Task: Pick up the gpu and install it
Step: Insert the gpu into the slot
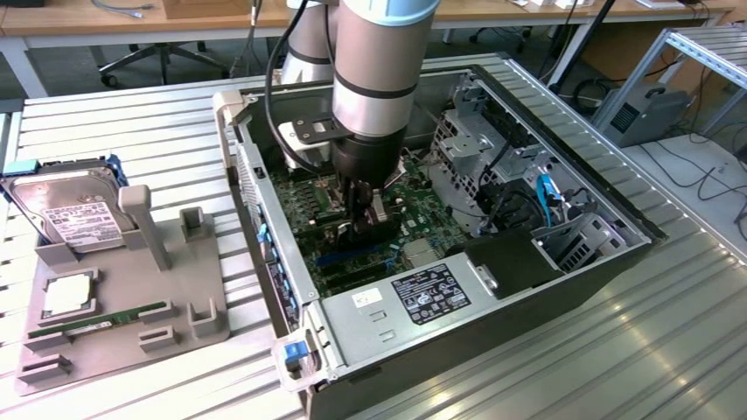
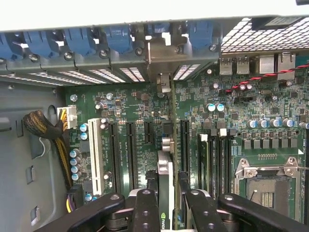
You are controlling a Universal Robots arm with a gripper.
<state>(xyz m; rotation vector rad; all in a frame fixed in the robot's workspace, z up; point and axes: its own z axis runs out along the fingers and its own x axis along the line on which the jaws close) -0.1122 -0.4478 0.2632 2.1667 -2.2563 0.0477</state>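
The end effector [image 2: 166, 208] is clamped on the gpu [image 2: 165, 179], holding the card edge-on inside the open computer case [image 1: 607, 249], just above the motherboard [image 2: 145, 104] and its expansion slots. On the tabletop [image 1: 140, 131] outside the case, a hard drive [image 1: 65, 210] and a memory stick [image 1: 100, 324] sit in a grey holder [image 1: 175, 262].

The gpu [image 2: 166, 193] stands on edge between the pincer's [image 2: 167, 205] two black fingers [image 2: 145, 212], clamped from both flat sides. Seen edge-on from the wrist, it is a thin card: green board, dark cooler with a green logo close to the fingertips, silver bracket at the far end [image 2: 161, 58] against the blue slot clips. Below the pincer lies the motherboard, the card upright over its black slots
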